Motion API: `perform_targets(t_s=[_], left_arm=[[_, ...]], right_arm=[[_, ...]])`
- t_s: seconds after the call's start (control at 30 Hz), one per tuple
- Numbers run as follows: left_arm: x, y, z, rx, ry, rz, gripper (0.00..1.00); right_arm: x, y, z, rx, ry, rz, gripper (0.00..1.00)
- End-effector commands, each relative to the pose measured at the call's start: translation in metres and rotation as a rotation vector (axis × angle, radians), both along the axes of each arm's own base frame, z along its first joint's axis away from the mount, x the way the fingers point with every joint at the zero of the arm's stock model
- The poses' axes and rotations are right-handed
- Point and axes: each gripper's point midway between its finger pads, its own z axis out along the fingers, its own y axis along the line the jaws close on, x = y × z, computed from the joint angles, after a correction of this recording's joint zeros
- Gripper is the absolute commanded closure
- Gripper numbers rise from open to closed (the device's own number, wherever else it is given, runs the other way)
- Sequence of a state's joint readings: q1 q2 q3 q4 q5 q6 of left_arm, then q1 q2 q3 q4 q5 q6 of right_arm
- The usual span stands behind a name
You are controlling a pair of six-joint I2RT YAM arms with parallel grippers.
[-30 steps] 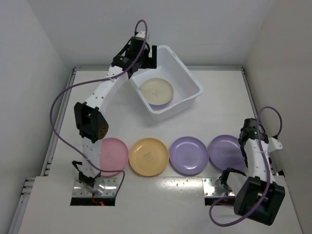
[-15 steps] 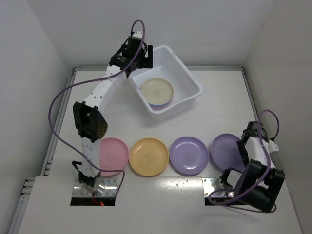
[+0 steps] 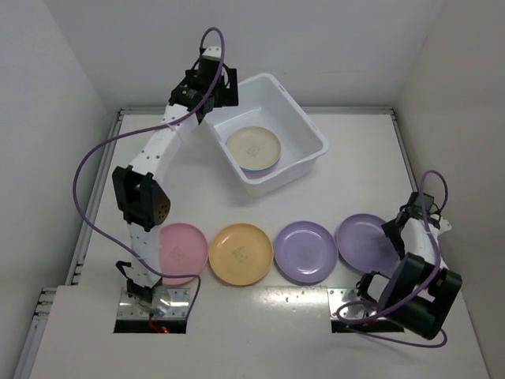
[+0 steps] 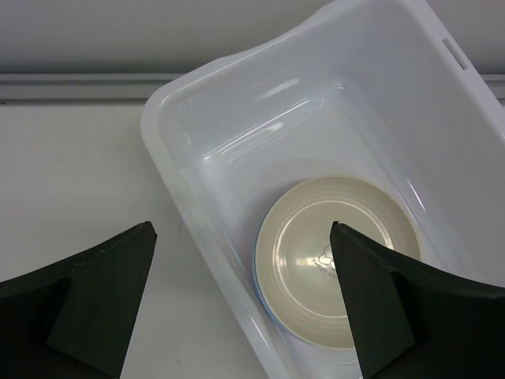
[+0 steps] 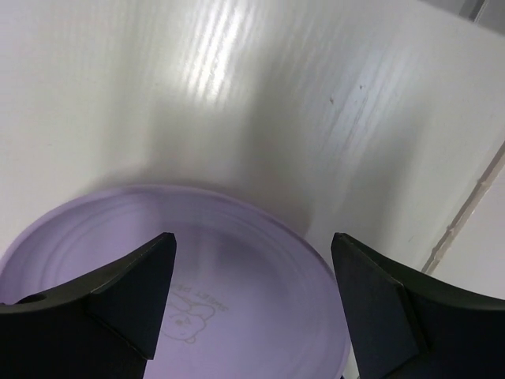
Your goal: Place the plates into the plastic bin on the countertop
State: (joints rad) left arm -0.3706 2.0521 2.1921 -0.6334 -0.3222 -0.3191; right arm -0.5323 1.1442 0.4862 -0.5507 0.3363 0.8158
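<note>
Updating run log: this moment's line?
left gripper: open at white rectangular plastic bin; right gripper: open by rightmost round purple plastic plate; round cream plastic plate in bin

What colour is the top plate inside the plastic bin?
Cream. The top plate shows best in the left wrist view.

12 o'clock: bin on the table, cream plate uppermost inside.
6 o'clock row: pink plate, yellow plate, left purple plate, right purple plate, side by side.
Bin's 10 o'clock rim: left gripper above it.
Right purple plate's 3 o'clock edge: right gripper.
</note>
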Motion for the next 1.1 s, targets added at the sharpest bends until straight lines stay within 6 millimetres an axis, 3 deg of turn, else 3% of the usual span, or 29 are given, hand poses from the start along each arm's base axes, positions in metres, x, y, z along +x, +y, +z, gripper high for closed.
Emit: perform_targets(t_s=[0.0, 0.13, 0.23, 0.33, 0.4, 0.53, 0.6, 0.63, 0.67, 0.73, 0.77, 0.83, 0.87, 0.9, 0.97, 1.0, 1.07], left_arm=[[-0.006, 0.015, 0.049, -0.043, -0.103, 0.034, 0.01], [-0.014, 0.028, 0.067, -0.044, -0.136, 0.065, 0.01], [-0.025, 0.047, 0.079, -0.037, -0.154, 0.110, 0.01], [-0.030, 0.070, 0.073, -0.042, -0.138, 0.166, 0.01], [-0.035, 0.090, 0.064, -0.039, -0.115, 0.204, 0.01], [-0.042, 0.125, 0.047, -0.071, -0.080, 0.293, 0.01], [-0.053, 0.141, 0.038, -0.079, -0.058, 0.332, 0.01], [-0.057, 0.155, 0.034, -0.093, -0.051, 0.370, 0.01], [-0.064, 0.162, 0.017, -0.080, -0.013, 0.384, 0.01], [-0.078, 0.178, 0.017, -0.108, -0.021, 0.429, 0.01], [-0.086, 0.182, -0.004, -0.104, 0.018, 0.445, 0.01], [-0.095, 0.192, -0.015, -0.120, 0.022, 0.478, 0.01], [-0.108, 0.192, -0.031, -0.129, 0.053, 0.492, 0.01], [-0.113, 0.198, -0.036, -0.138, 0.056, 0.510, 0.01], [-0.129, 0.201, -0.042, -0.172, 0.061, 0.533, 0.01], [-0.141, 0.205, -0.063, -0.172, 0.102, 0.557, 0.01], [-0.153, 0.206, -0.072, -0.222, 0.105, 0.589, 0.01]], right_arm=[[0.016, -0.014, 0.015, -0.037, -0.032, 0.054, 0.20], [0.009, -0.001, -0.011, 0.078, 0.079, 0.088, 0.19], [0.008, -0.003, -0.014, 0.091, 0.091, 0.069, 0.19], [0.010, -0.001, -0.016, 0.112, 0.079, 0.077, 0.19], [0.016, 0.004, -0.018, 0.144, 0.059, 0.128, 0.32], [0.021, 0.009, -0.021, 0.156, 0.065, 0.196, 0.89], [0.027, 0.006, -0.015, 0.136, 0.040, 0.198, 1.00], [0.036, -0.001, -0.005, 0.105, 0.008, 0.214, 1.00], [0.042, -0.004, 0.002, 0.084, -0.019, 0.215, 1.00], [0.068, -0.016, 0.037, 0.010, -0.143, 0.240, 1.00], [0.079, -0.013, 0.050, 0.005, -0.192, 0.278, 1.00], [0.106, -0.022, 0.090, -0.058, -0.299, 0.321, 1.00], [0.116, -0.017, 0.102, -0.046, -0.337, 0.367, 1.00], [0.129, -0.020, 0.128, -0.072, -0.385, 0.396, 1.00], [0.154, -0.013, 0.158, -0.074, -0.457, 0.478, 1.00], [0.159, -0.010, 0.168, -0.075, -0.476, 0.496, 1.00], [0.176, -0.006, 0.187, -0.083, -0.523, 0.536, 1.00]])
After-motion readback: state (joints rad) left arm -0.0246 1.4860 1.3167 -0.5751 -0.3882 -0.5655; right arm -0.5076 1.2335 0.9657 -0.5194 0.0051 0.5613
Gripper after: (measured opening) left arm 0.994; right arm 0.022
